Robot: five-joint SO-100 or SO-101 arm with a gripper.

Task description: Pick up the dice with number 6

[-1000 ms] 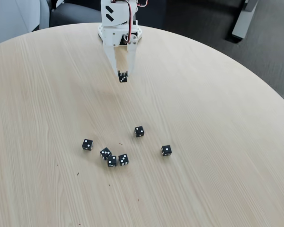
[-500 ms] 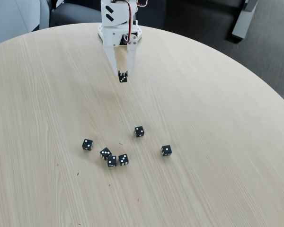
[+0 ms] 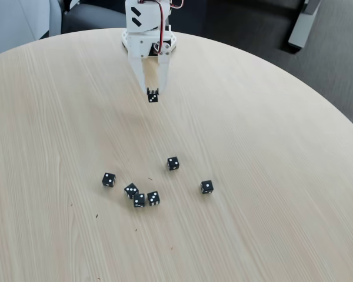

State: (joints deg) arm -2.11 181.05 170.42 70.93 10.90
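Observation:
In the fixed view my white gripper [image 3: 152,92] hangs near the far side of the round table, fingers pointing down. It is shut on a tiny black die with white pips, the dice with number 6 [image 3: 152,97], held at the fingertips clear of the tabletop. The pips on its visible faces are too small to count.
Several other black dice lie in a loose group nearer the camera: one [image 3: 173,163] in the middle, one [image 3: 206,187] at the right, one [image 3: 108,180] at the left, and a tight cluster [image 3: 139,200] between them. The wooden table [image 3: 270,147] ends at the right, over dark floor.

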